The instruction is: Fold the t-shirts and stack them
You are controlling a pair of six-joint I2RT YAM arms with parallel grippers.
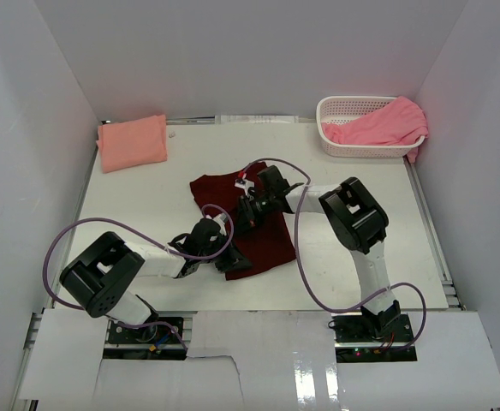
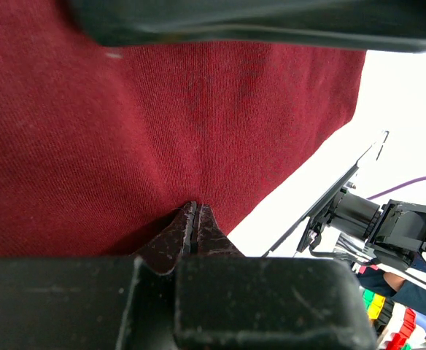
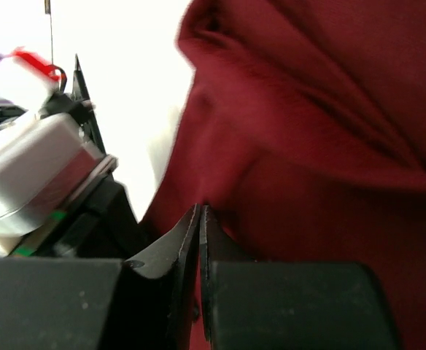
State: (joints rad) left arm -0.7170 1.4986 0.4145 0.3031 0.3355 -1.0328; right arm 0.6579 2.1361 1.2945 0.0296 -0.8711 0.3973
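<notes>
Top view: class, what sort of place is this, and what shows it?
Probably a robot lab test cell: white walls box in a white table, the left arm and right arm are bolted to its near edge, and a maroon shirt and basket sit as props.

- The top view looks down from high on the 6 o'clock side, far enough back to take in the whole desk (image 1: 361, 171).
- The left wrist view peers past the left claw (image 2: 196, 210), very close to the maroon shirt (image 2: 162, 124).
- The right wrist view sits just as close behind the right claw (image 3: 200, 213).
- All three views share that shirt, mid-desk.
</notes>
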